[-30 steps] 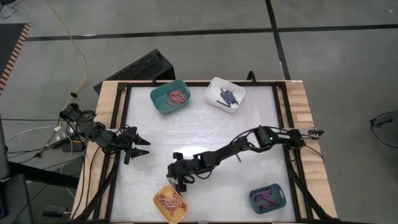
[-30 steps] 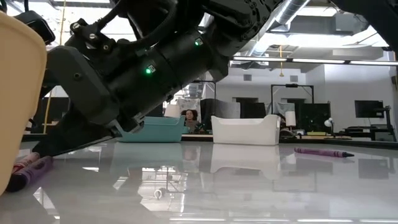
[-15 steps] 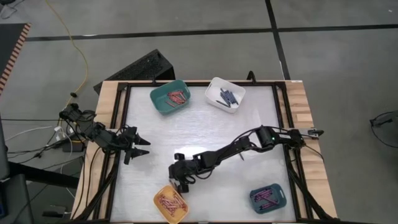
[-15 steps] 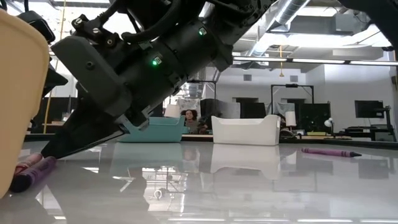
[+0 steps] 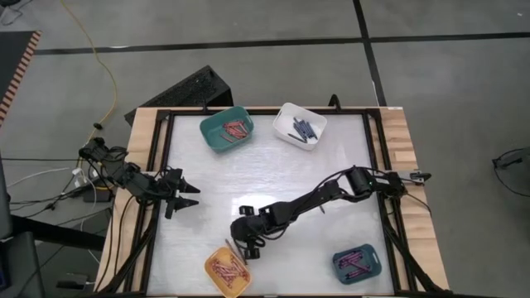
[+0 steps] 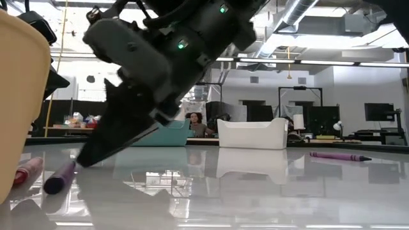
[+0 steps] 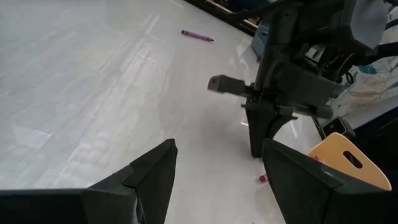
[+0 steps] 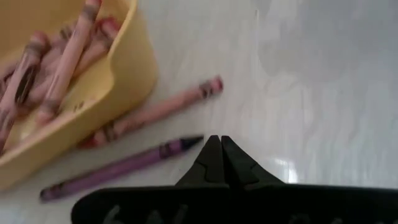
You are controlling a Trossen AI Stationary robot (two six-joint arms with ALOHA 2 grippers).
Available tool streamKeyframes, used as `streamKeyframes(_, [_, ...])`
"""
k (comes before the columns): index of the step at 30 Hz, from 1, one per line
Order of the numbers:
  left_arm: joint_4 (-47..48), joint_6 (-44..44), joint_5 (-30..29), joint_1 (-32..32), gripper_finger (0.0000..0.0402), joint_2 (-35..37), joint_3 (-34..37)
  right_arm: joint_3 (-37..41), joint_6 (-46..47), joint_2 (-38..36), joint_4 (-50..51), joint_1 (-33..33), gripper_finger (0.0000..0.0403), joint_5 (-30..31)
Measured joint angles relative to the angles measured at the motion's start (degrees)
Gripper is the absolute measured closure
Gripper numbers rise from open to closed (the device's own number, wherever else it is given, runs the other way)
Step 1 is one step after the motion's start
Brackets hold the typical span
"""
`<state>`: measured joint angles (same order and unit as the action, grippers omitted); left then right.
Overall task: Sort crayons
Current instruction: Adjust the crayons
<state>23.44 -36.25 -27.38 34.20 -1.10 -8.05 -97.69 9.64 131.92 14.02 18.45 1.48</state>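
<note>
The right arm's fingers [image 8: 217, 152], pressed together and empty, point at a purple crayon [image 8: 118, 168] and pink crayon [image 8: 155, 112] just ahead beside the yellow bin [image 8: 134, 74]; most crayons look binned, with these and another crayon [image 7: 197, 35] off to the right remaining.

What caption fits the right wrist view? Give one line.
Shut right claw poised over a purple crayon and pink crayon beside the yellow bin.
</note>
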Motion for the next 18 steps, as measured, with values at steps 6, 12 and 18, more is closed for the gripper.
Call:
streamKeyframes(6, [0.0,0.0,0.0,0.0,0.0174,0.0,0.0,0.2,2.0,-3.8,11.0,1.9,0.0403,8.2])
streamKeyframes(12, [0.0,0.0,0.0,0.0,0.0174,0.0,0.0,0.4,-3.0,-5.5,7.2,3.2,0.0403,18.3])
streamKeyframes(18, [0.0,0.0,-0.1,0.0,0.0174,0.0,0.0,0.3,-10.8,-5.0,-6.2,2.0,0.0403,14.9])
